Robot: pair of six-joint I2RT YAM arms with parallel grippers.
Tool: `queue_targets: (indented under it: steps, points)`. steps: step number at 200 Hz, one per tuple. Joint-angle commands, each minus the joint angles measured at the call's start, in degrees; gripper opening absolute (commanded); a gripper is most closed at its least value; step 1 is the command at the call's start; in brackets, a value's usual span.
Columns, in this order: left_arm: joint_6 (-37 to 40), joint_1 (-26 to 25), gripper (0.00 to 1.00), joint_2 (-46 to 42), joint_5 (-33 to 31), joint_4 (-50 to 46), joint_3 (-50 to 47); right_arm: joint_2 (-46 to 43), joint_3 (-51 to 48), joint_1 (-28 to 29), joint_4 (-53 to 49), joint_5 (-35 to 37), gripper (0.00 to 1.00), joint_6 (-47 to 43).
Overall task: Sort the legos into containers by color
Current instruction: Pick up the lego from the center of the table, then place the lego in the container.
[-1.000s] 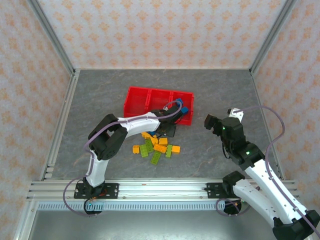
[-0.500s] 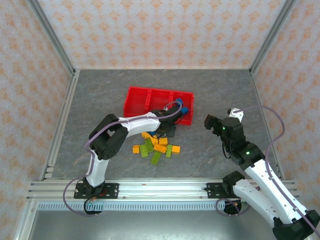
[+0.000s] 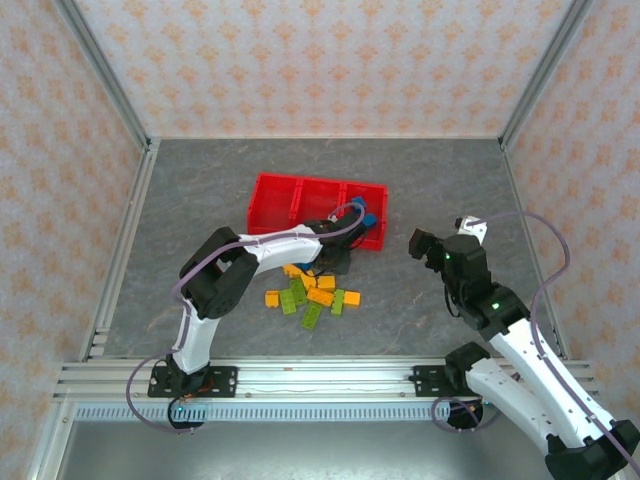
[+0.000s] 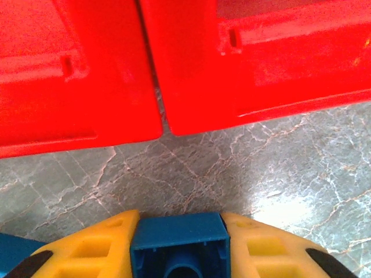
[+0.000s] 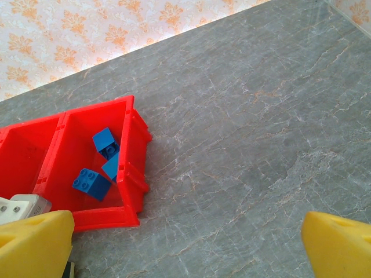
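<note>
- Gripping a blue brick (image 4: 178,237), the left tool (image 4: 178,223) has its yellow fingers (image 4: 98,249) pressed flush against two opposite sides; no gap shows on either side.
- In the left wrist view the brick's hollow underside faces the camera. It looks about square, so no long axis needs lining up.
- The brick sits low over the grey tabletop (image 4: 191,174), just short of the outer front wall of the red tray (image 3: 300,180). The seam between two compartments lies straight ahead and slightly left.
- The key relation: the right-end compartment (image 5: 137,145), holding three blue bricks (image 5: 104,141), lies just beyond the left tool and a little to its right in the top view. The move probably needs a lift over the front wall, then a short reach forward and to the right.
- The pile (image 3: 310,290) of orange-yellow and green bricks lies on the tabletop on the near side of the left tool, apart from the tray.
- The right tool (image 5: 186,223) hangs with its fingers spread wide and nothing between them, off to the right of the tray. The left arm is nearer and already holds the brick, so the drop looks like its job.
</note>
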Motion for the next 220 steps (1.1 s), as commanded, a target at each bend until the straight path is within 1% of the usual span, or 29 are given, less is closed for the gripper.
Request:
queue_targets:
  steps: [1, 32, 40, 46, 66, 81, 84, 102, 125, 149, 170, 179, 206, 220]
  points:
    - [-0.89, 0.17, 0.28, -2.63, -2.9, -0.55, 0.66, -0.08, -0.73, -0.09, 0.64, 1.04, 1.0, 0.53]
    - [-0.51, -0.26, 0.25, -7.26, -4.5, -0.95, 2.42, -0.04, -0.61, -0.09, 0.55, 1.26, 1.0, 0.55]
    - [-0.14, -0.27, 0.25, -7.32, -4.9, -1.17, 3.74, -0.03, -0.57, -0.09, 0.55, 1.31, 1.0, 0.63]
    - [0.26, -0.23, 0.25, -9.37, -5.41, -1.47, 4.79, -0.03, -0.6, -0.08, 0.55, 1.34, 1.0, 0.63]
    - [2.38, -0.15, 0.25, -9.5, -7.05, -2.27, 9.47, -0.2, -0.56, -0.09, 0.46, 1.47, 1.0, 0.66]
    - [4.14, 0.15, 0.25, -8.04, -8.02, -4.09, 14.8, -0.38, -0.54, -0.02, 0.42, 1.61, 1.0, 0.64]
    - [4.43, 0.21, 0.25, -6.21, -8.14, -4.52, 16.01, -0.38, -0.54, -0.08, 0.46, 1.57, 1.0, 0.63]
    - [6.27, 0.81, 0.25, -1.68, -8.49, -6.9, 23.19, -0.5, -0.51, -0.08, 0.38, 1.69, 1.0, 0.66]
    - [7.59, 1.38, 0.25, 3.98, -7.38, -8.17, 31.95, -0.65, -0.53, -0.07, 0.37, 1.79, 1.0, 0.72]
    - [8.35, 1.83, 0.25, 8.9, -6.58, -8.06, 38.49, -0.65, -0.53, -0.03, 0.44, 1.78, 1.0, 0.66]
    - [8.46, 2.52, 0.26, 11.53, -5.9, -6.18, 40.29, -0.65, -0.49, -0.09, 0.46, 1.75, 1.0, 0.62]
    - [8.13, 2.93, 0.28, 12.2, -5.36, -5.22, 40.21, -0.65, -0.54, -0.07, 0.46, 1.7, 1.0, 0.63]
    - [7.21, 4.36, 0.29, 13.57, -3.2, -2.21, 39.56, -0.6, -0.61, -0.07, 0.55, 1.59, 1.0, 0.54]
    - [7.03, 4.73, 0.31, 13.77, -1.77, -0.51, 38.82, -0.56, -0.62, -0.07, 0.55, 1.54, 1.0, 0.6]
